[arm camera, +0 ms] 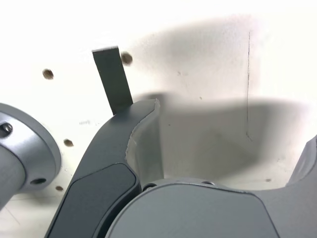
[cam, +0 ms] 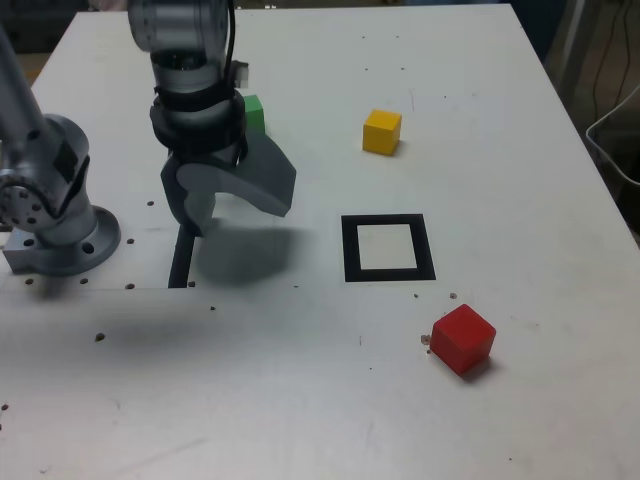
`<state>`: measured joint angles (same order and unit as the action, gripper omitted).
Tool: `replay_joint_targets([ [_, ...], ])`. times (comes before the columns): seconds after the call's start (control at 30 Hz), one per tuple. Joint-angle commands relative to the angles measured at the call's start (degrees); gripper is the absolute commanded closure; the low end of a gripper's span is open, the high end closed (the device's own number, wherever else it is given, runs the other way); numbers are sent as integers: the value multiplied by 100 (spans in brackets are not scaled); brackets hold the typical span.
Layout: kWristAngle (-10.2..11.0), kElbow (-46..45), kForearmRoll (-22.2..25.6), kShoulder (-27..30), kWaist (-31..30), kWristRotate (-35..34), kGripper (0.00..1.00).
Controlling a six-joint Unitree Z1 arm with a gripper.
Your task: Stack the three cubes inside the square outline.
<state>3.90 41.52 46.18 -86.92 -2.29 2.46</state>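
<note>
Meanwhile, on a white table (cam: 300, 400), the Unitree arm's gripper (cam: 232, 205) hangs with its jaws spread wide and nothing between them — the wrist view shows only bare tabletop and shadow in the gap. It sits near the arm's base (cam: 60, 235), just above a straight black strip (cam: 181, 258) of tape.

None of the three cubes is stacked yet. The green cube (cam: 254, 114) stands just behind the gripper in the exterior view, partly hidden by the wrist. The yellow cube (cam: 381, 131) rests well apart toward the exterior view's right, beyond the square outline (cam: 388, 248). The red cube (cam: 462, 338), turned at an angle to the outline's edges, lies on the near side of the frame. The outline's white centre is unoccupied.

Judging from this layout, the work is at its start, and the risks lie ahead: the frame is only slightly wider than a cube, so a first block set down skewed or off-centre would likely overlap the black border and spoil the tower above it. The red cube's rotation could cause a corner grab — a slipping hold. The green cube, close to the wrist, might be knocked by a careless swing.
</note>
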Motion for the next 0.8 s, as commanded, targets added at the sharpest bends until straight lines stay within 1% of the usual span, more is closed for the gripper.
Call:
replay_joint_targets([
  [0.0,-90,57,11,-43,-8,-9,1],
  [0.1,-289,184,77,-17,-12,0,1],
  [0.17,-462,371,192,13,-62,15,1],
  [0.27,-621,703,388,4,-198,22,1],
  [0.5,-702,1561,860,-188,-549,0,1],
  [0.63,-759,1948,969,-317,-628,-14,1],
  [0.77,-869,2242,1050,-588,-635,-99,1],
])
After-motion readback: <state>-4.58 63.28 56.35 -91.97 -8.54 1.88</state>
